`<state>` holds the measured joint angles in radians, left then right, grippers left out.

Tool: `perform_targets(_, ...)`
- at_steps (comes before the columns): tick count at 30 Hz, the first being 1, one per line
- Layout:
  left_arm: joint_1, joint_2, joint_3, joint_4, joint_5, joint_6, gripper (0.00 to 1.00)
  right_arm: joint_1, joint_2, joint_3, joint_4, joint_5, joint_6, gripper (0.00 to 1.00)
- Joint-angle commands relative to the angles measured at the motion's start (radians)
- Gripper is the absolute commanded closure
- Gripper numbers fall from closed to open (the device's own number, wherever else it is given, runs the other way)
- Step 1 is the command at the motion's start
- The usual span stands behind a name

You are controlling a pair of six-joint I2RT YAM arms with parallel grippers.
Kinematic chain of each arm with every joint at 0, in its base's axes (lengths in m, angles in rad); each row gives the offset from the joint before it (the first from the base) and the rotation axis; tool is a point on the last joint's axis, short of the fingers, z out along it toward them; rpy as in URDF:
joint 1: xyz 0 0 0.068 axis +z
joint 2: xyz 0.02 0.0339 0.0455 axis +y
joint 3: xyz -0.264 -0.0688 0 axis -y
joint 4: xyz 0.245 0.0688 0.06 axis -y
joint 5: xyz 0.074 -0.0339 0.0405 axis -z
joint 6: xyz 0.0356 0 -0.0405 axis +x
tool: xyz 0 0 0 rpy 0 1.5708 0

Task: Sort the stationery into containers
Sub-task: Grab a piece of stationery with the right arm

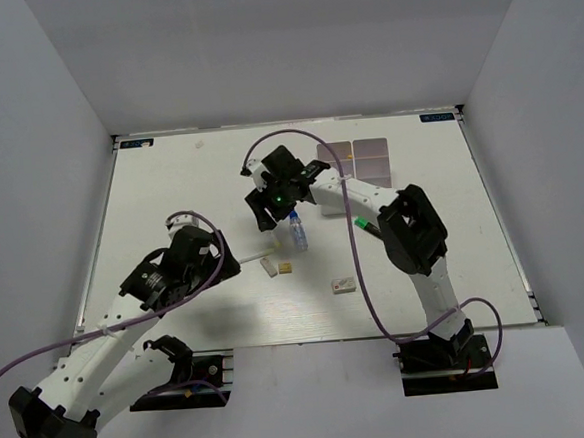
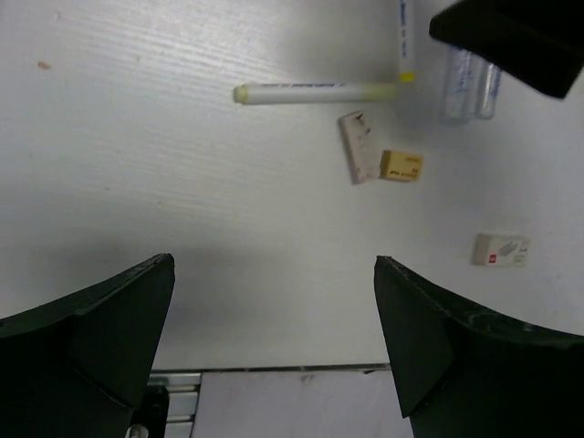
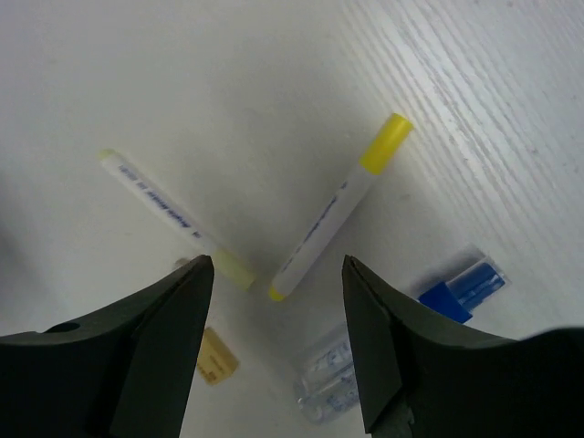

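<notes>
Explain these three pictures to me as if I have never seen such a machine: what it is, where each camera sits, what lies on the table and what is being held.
These are two black-and-white robot arms bolted at the near edge of a white table. The overhead picture looks down from above and behind them. The other two come from cameras on the wrists, so the dark shapes at the bottom are each arm's own fingers.

The left gripper is wide open and holds nothing. The right gripper is open too, hovering empty above two yellow-capped white pens and a blue-capped clear bottle.

Also on the table: a small tan eraser, a grey eraser, a white eraser and, at the far side, a greyish plastic compartment tray.
</notes>
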<state>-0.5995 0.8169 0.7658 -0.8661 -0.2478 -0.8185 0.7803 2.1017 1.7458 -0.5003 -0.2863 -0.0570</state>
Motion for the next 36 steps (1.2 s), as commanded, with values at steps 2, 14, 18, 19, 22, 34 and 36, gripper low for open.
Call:
perform_targets(2, -0.005, -0.019, 0.043, -0.074, 0.035, -0.018, 0.0, -0.001, 0.061, 0.066, 0.069, 0.164, 0.1, 0.34)
perform_targets(14, -0.005, -0.062, -0.002, -0.053, 0.074, -0.174, 0.03, 0.056, 0.204, 0.132, 0.115, 0.265, 0.109, 0.34)
perform_targets(18, -0.005, -0.053, -0.002, -0.042, 0.074, -0.252, 0.03, 0.053, 0.225, 0.127, 0.112, 0.282, 0.123, 0.39)
perform_targets(19, -0.005, -0.042, -0.002, -0.042, 0.074, -0.278, 0.04, 0.056, 0.23, 0.118, 0.108, 0.282, 0.126, 0.39)
perform_targets(22, -0.005, -0.032, -0.013, -0.033, 0.074, -0.371, 0.04, 0.043, 0.231, 0.098, 0.102, 0.314, 0.137, 0.45)
perform_targets(34, 0.004, 0.164, -0.074, 0.056, 0.137, -0.593, 0.06, -0.002, 0.156, 0.021, 0.025, 0.071, 0.062, 0.97)
perform_targets(36, 0.004, 0.223, -0.045, 0.056, 0.137, -0.602, 0.06, -0.036, 0.101, 0.049, 0.017, -0.062, 0.022, 1.0)
